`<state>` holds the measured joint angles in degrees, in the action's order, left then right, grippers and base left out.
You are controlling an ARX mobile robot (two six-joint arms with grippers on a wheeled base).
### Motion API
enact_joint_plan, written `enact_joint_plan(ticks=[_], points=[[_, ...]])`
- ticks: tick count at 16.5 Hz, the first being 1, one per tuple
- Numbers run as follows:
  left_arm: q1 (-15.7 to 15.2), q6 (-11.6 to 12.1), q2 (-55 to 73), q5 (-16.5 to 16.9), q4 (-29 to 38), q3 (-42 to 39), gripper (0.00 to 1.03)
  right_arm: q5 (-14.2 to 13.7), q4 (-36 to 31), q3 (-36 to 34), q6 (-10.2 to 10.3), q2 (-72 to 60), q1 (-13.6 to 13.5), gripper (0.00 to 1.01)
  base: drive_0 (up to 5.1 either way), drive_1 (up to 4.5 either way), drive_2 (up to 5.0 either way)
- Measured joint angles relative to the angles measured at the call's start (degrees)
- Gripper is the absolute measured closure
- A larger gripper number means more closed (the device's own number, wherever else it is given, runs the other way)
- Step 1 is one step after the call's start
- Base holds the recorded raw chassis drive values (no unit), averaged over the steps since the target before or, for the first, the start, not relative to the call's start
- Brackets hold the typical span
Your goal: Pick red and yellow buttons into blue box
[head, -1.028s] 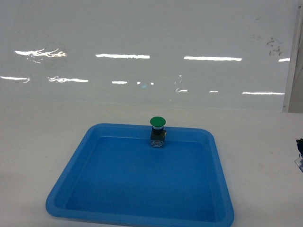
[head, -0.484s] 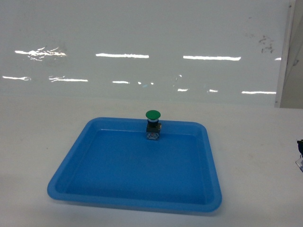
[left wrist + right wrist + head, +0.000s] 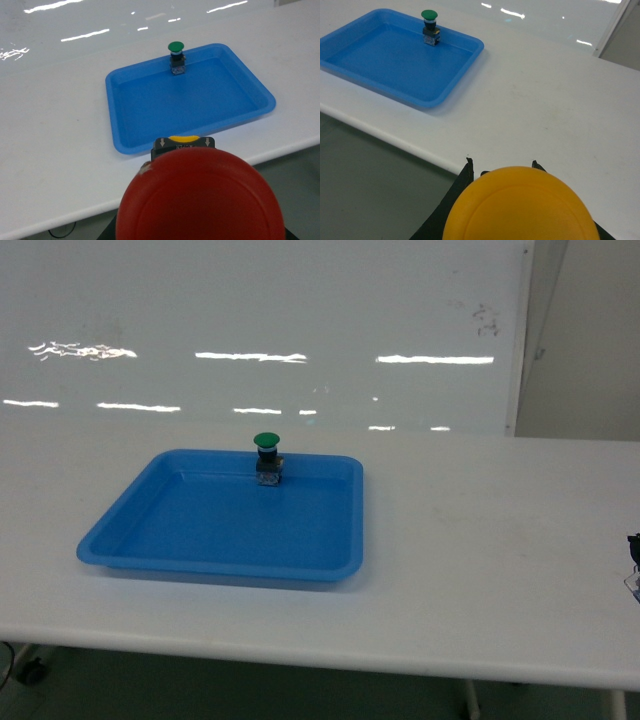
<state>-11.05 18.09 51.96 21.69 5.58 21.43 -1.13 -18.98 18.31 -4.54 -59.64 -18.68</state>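
A round red cap, the red button (image 3: 200,195), fills the bottom of the left wrist view. Its black body (image 3: 183,142) with a yellow strip pokes out beyond the cap. The button hangs off the table's front edge, and the cap hides my left gripper's fingers. In the right wrist view the yellow button (image 3: 520,207) sits between the two black fingers of my right gripper (image 3: 502,167), also off the table edge. The blue box is out of view.
A shallow blue tray (image 3: 150,540) lies on the white table (image 3: 480,540), with a green-capped button (image 3: 267,457) upright at its far rim. A white wall panel (image 3: 300,320) stands behind. The table's front edge (image 3: 300,645) and a caster show below.
The head view has pulled back and swung right. The tray now looks smaller and sits further left, and the table's front edge has come into view.
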Motion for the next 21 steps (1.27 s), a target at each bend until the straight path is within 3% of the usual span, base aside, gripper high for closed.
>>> enact_joint_plan(ticks=[21], points=[[0.00,0.00,-0.15,-0.02,0.02,-0.02,0.79,-0.15,0.09,-0.02,0.00,0.00,0.00,0.74,4.4,-4.16,0.0]])
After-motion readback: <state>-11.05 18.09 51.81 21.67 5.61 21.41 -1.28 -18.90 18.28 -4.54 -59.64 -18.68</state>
